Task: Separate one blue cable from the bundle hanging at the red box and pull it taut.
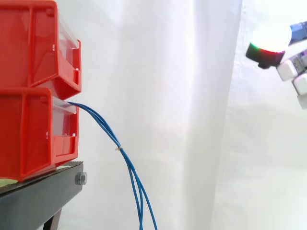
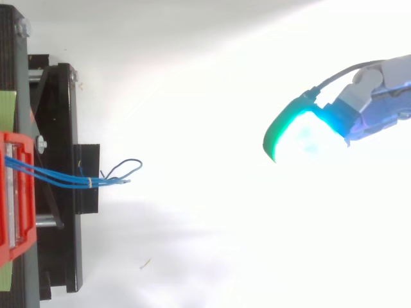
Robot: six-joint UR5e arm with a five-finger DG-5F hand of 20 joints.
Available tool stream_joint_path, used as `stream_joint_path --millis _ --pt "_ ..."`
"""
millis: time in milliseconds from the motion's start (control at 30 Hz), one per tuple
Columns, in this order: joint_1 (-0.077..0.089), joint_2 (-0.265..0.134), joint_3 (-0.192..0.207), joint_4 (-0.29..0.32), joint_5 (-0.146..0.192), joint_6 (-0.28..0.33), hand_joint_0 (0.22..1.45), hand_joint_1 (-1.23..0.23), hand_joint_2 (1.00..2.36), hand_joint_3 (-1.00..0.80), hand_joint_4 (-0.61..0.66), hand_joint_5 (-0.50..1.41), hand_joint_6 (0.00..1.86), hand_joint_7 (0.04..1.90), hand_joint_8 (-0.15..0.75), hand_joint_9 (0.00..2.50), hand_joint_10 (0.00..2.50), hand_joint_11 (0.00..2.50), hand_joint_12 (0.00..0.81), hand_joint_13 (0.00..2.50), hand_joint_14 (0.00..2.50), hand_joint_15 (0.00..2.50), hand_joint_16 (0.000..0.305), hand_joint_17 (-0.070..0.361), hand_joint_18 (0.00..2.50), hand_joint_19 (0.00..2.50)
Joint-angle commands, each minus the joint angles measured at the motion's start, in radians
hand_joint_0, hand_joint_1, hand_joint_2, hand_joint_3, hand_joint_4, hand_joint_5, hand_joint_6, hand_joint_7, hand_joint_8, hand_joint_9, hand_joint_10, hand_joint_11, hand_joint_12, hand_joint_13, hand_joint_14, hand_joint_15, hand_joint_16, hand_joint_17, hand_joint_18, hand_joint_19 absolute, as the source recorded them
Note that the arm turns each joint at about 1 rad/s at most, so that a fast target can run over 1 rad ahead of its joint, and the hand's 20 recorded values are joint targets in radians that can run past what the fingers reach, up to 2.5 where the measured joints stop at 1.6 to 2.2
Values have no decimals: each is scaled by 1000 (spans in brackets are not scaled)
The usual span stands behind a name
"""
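Observation:
A bundle of thin blue cables (image 1: pixel 103 120) comes out of the lower red bin (image 1: pixel 29 134) and hangs down past the stand, held together by a small pale tie (image 1: pixel 118 149). From above, the same cables (image 2: pixel 58 178) run right from the red bin (image 2: pixel 16 192) and end in a loose loop (image 2: pixel 125 168). My hand (image 1: pixel 292 69) is high at the right edge, far from the cables and touching nothing. Its fingers reach left, one glowing fingertip (image 1: pixel 266 50) leading. In the top view the hand (image 2: pixel 379 102) comes in from the right with a cyan-green fingertip (image 2: pixel 305 138).
A second red bin (image 1: pixel 29 43) sits stacked on the lower one. Both rest on a black stand (image 1: pixel 43 196) at the left. A white curtain (image 1: pixel 182 96) hangs behind, with open space between the cables and my hand.

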Motion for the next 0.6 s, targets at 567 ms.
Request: stream_joint_path --millis 567 --pt "6 -104 0 162 53 6 546 -617 1000 -500 193 -202 502 702 317 610 6 235 336 566 6 177 38 85 490 289"
